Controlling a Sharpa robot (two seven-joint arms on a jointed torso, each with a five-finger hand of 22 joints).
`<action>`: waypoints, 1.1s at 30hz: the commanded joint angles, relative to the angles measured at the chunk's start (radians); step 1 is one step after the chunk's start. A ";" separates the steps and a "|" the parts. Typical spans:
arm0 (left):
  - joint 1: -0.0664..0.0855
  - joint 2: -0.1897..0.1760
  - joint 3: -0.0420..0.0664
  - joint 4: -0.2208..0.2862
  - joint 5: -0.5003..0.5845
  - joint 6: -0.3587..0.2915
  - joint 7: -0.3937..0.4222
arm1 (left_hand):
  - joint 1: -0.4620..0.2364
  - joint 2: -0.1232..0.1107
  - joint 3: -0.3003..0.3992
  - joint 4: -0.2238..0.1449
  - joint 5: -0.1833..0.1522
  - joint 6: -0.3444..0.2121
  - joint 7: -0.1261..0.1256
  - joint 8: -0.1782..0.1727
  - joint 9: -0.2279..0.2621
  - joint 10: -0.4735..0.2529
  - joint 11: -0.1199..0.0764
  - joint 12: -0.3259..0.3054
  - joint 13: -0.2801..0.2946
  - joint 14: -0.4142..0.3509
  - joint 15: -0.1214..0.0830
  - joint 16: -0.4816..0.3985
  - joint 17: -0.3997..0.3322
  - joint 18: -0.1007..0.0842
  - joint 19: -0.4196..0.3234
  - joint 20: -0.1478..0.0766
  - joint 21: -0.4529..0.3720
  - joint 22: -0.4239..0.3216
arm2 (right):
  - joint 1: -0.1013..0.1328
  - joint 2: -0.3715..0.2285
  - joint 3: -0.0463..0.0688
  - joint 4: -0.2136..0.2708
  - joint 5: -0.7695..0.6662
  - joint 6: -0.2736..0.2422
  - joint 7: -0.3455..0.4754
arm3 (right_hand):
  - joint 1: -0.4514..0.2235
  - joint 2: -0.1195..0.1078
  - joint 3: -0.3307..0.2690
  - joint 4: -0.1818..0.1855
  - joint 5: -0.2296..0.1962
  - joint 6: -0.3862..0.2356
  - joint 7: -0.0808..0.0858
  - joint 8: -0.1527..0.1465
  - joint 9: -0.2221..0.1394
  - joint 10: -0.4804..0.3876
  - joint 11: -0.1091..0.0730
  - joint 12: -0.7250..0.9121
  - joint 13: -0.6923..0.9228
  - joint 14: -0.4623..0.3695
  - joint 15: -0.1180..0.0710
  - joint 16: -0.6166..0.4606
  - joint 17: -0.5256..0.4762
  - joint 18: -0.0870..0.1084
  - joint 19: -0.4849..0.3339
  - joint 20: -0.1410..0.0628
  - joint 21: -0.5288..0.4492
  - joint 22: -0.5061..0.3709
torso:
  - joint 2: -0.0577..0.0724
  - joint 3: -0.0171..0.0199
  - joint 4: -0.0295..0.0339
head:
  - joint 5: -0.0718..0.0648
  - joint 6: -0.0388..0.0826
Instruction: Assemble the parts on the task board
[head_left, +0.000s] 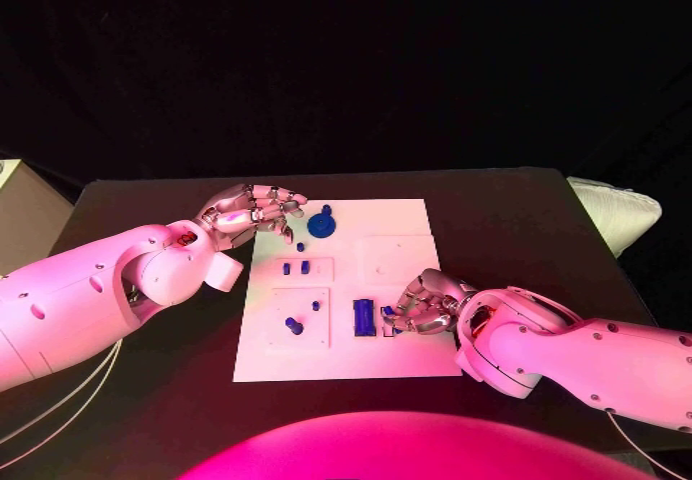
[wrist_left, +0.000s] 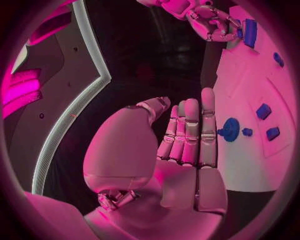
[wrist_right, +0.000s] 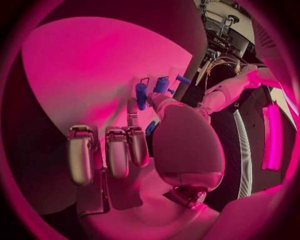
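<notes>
The white task board (head_left: 407, 360) sits mid-frame on the black table (head_left: 534, 210), dark room behind. Two small blue pegs (head_left: 296, 268) stand in their recess; the blue disc (head_left: 322, 225) lies loose at the upper left, so most work remains, I'd judge. The right hand (head_left: 418, 305) pinches a blue part (head_left: 387, 316) beside the blue block (head_left: 364, 317). The left hand (head_left: 254, 210) hovers empty, fingers together.

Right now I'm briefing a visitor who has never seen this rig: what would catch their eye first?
The white task board in the middle of the black table, dotted with small blue parts. At its far left corner the left hand hovers, holding nothing, beside a round blue disc. At the near right edge the right hand is bent over a small blue piece, next to an upright blue block.
</notes>
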 joint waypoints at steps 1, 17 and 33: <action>0.000 0.002 0.001 0.002 -0.003 0.023 0.003 | 0.004 0.007 0.002 0.001 0.005 0.000 0.000 0.003 -0.001 -0.007 0.002 0.005 -0.002 -0.004 -0.003 -0.004 0.002 0.015 0.006 -0.002 -0.005 -0.002 | -0.001 0.004 0.000 -0.004 -0.013 0.044 -0.009 | -0.010 0.000 -0.006 -0.001 -0.003 0.001 -0.002 0.003 0.000 0.070 -0.008 0.002 0.224 0.104 -0.009 0.004 0.263 -0.015 0.086 -0.006 0.002 0.236 | 0.000 -0.0004 -0.0001 | 0.000 0.000; 0.000 0.002 0.001 0.001 -0.004 0.025 0.000 | 0.002 0.006 0.001 0.003 0.004 0.000 0.000 0.004 -0.002 -0.008 0.002 0.005 -0.002 -0.004 -0.003 -0.005 0.002 0.015 0.007 -0.002 -0.006 -0.002 | -0.001 0.021 0.000 -0.020 -0.039 0.033 -0.010 | -0.022 -0.003 -0.011 -0.002 0.002 -0.001 -0.002 0.004 0.001 0.070 -0.008 0.002 0.224 0.104 -0.009 0.004 0.263 -0.015 0.086 -0.006 0.000 0.235 | 0.000 -0.0001 0.0006 | 0.000 0.000; 0.000 0.001 0.001 0.001 -0.005 0.026 -0.002 | 0.001 0.007 0.001 0.004 0.004 0.000 0.000 0.004 -0.002 -0.009 0.002 0.005 -0.002 -0.004 -0.003 -0.005 0.002 0.015 0.007 -0.002 -0.006 -0.002 | -0.001 0.021 0.000 -0.019 -0.041 0.040 -0.008 | -0.042 0.034 0.007 -0.002 0.016 0.006 -0.007 0.012 0.005 0.081 -0.012 0.026 0.238 0.104 -0.012 0.004 0.263 -0.017 0.089 -0.009 0.013 0.241 | 0.000 0.0001 0.0007 | 0.001 0.000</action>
